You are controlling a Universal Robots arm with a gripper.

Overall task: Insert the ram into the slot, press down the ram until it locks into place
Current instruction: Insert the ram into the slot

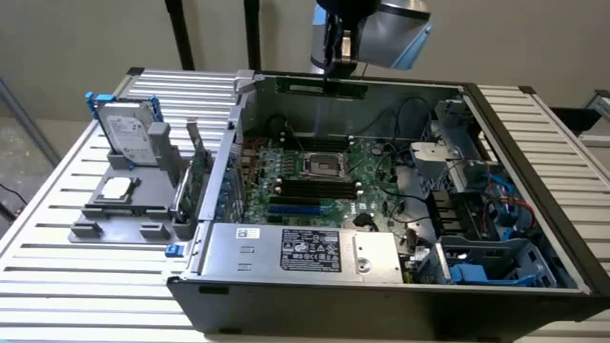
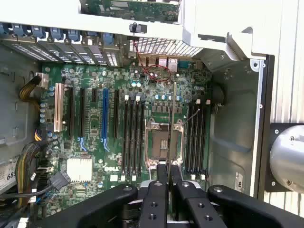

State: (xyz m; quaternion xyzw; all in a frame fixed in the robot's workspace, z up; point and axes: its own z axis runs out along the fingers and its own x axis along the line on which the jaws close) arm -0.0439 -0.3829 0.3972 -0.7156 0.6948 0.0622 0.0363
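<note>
A hard drive (image 1: 128,136) stands beside the open computer case (image 1: 381,307).

The CPU socket (image 1: 322,166) sits mid-board inside the open case (image 1: 381,311). Slots (image 2: 132,137) flank it on two sides. Over it, the ram (image 1: 321,88) hangs clamped in the gripper (image 1: 333,71). The power supply (image 1: 300,250) lies before the socket. A tray (image 1: 114,207) stands outside the case, toward the exterior view's left.
</note>
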